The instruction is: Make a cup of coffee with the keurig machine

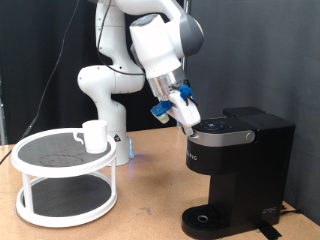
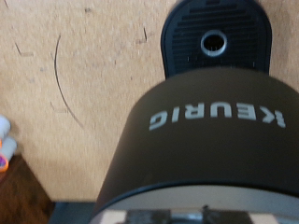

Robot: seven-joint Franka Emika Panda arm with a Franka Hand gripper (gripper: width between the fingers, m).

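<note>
Arm bent over the coffee machine, which stands on the wooden counter at the exterior view's right, lid down. The gripper sits at the lid's front edge, touching or just above it. Jaws: fully shut; nothing seen held. White mug rests on the top tier of a white two-tier rack, well apart at the exterior view's left. Wrist view looks down the machine's front lettering onto the round drip tray, which holds no mug.
</note>
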